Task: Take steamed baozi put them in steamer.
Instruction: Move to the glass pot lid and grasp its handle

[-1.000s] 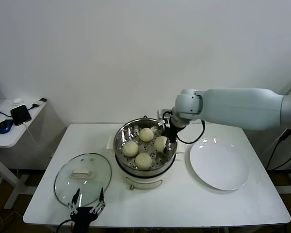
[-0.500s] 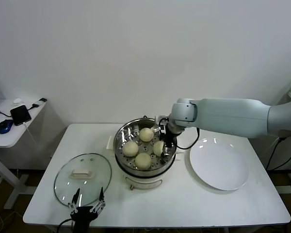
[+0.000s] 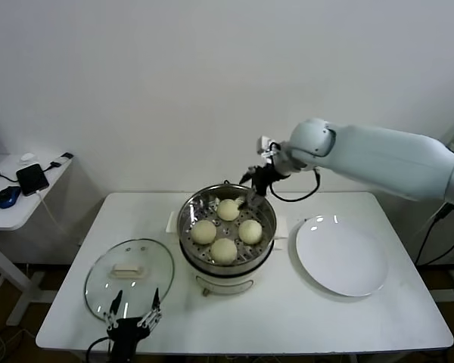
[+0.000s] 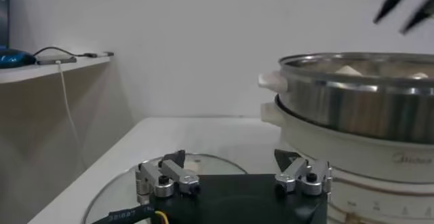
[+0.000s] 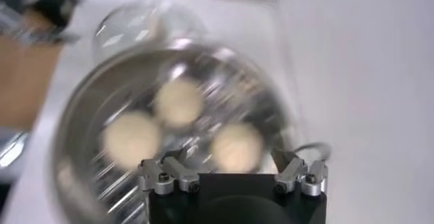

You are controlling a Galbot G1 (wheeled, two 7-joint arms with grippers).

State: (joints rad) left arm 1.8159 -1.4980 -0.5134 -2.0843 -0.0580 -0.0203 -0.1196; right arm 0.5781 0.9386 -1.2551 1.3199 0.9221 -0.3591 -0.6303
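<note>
Four steamed baozi (image 3: 226,230) lie inside one steamer (image 3: 227,249) at the middle of the white bench (image 3: 287,310); all four rest on the perforated tray, arranged as a diamond, close together but apart. The right wrist view shows three of them beneath the camera, blurred.

Right gripper (image 3: 251,184): raised above the far rim of the steamer, on the end of the arm reaching in from the robot's right. Its two dark fingers are spread wide and hold nothing. The baozi lie below it and toward the robot; the nearest, the one at the far point of the diamond, sits just beneath and slightly to the gripper's left, not touching the fingers. The steamer rim passes directly under the fingertips.

Left gripper (image 3: 134,316): low at the near edge of the bench, fingers spread wide and empty. Immediately beyond it lies one round glass lid (image 3: 129,278), flat on the bench, its near rim under the fingertips. The steamer stands ahead and to this gripper's right, near but apart from it.

One empty white plate (image 3: 340,255) rests on the bench below and to the right of the right gripper, just beside the steamer.
</note>
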